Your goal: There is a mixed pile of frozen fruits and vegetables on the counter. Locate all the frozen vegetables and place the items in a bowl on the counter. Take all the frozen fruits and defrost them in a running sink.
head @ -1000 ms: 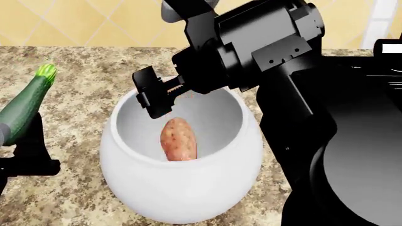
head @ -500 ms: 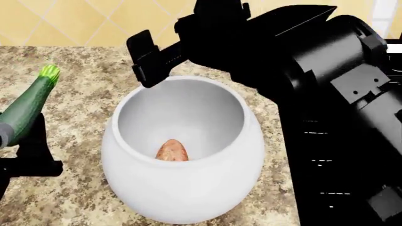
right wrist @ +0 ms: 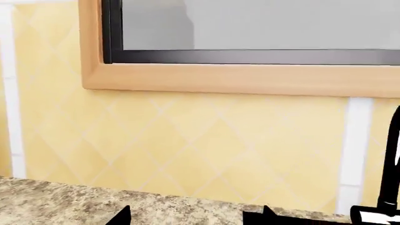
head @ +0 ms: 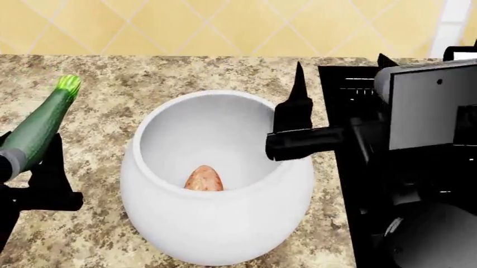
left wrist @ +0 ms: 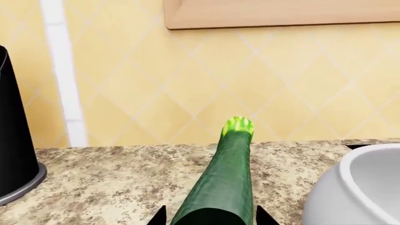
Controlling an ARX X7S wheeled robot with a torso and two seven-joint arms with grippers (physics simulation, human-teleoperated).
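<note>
A white bowl (head: 216,223) stands on the speckled counter (head: 111,84), with a sweet potato (head: 203,180) lying at its bottom. My left gripper (head: 30,159) is shut on a long green zucchini (head: 41,125) to the left of the bowl. In the left wrist view the zucchini (left wrist: 225,173) sticks out between the fingers of the left gripper (left wrist: 211,216) and the bowl's rim (left wrist: 350,187) is beside it. My right gripper (head: 340,60) is open and empty by the bowl's right rim, over the counter's edge. In its own view the right gripper (right wrist: 195,216) holds nothing.
A dark sink basin (head: 350,89) lies right of the bowl, and a black faucet (right wrist: 392,159) shows at its back. A black round appliance (left wrist: 12,131) stands on the counter beyond the zucchini. The yellow tiled wall (head: 223,25) backs the counter.
The right arm has pulled back from above the bowl to its right side. The sweet potato has settled at the bowl's bottom. The zucchini has shifted slightly.
</note>
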